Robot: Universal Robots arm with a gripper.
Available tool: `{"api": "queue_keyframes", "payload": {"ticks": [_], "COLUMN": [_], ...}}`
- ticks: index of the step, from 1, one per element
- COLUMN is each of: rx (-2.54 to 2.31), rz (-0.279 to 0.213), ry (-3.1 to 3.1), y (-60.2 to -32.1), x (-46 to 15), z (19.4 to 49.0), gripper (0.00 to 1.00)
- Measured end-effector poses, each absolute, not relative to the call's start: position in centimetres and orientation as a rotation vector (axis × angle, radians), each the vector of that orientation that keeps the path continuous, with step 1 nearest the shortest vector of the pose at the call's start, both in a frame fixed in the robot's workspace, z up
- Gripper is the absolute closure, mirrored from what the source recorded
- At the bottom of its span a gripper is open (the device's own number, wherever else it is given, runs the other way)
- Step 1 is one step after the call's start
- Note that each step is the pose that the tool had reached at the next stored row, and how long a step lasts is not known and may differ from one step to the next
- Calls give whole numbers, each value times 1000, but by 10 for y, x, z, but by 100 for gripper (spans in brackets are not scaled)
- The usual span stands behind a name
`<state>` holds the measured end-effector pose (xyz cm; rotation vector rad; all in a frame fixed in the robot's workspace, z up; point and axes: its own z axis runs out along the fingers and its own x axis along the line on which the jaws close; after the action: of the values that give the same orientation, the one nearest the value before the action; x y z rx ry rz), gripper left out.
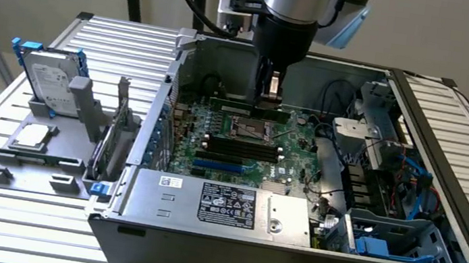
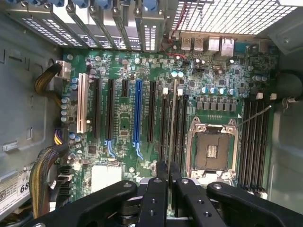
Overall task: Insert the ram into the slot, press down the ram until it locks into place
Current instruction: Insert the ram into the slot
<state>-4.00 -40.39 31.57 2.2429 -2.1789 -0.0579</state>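
Observation:
My gripper (image 1: 268, 99) reaches down into the open computer case and is shut on the ram (image 1: 251, 111), a thin green stick held level over the motherboard. In the wrist view the ram (image 2: 172, 118) shows edge-on as a thin pale line running away from the closed fingertips (image 2: 162, 168). It lies along a bank of black slots (image 2: 164, 124), parallel to them, next to the square metal processor socket (image 2: 210, 149). Whether its lower edge touches a slot cannot be told. A second bank of black slots (image 1: 242, 149) lies on the far side of the socket.
The case walls (image 1: 173, 82) close in around the board. A blue slot (image 2: 138, 111), cable bundles (image 2: 47, 179) and a drive cage (image 1: 376, 164) sit nearby. Outside, on the exterior view's left, a grey fixture (image 1: 8, 156) holds a hard drive (image 1: 48, 80) and an upright card (image 1: 117, 131).

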Motion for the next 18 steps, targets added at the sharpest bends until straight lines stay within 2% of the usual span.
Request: {"api": "queue_keyframes", "payload": {"ticks": [18], "rx": [2259], "rz": [-58], "ry": [-2162], "y": [-405], "x": [-38], "z": [283], "gripper": [86]}}
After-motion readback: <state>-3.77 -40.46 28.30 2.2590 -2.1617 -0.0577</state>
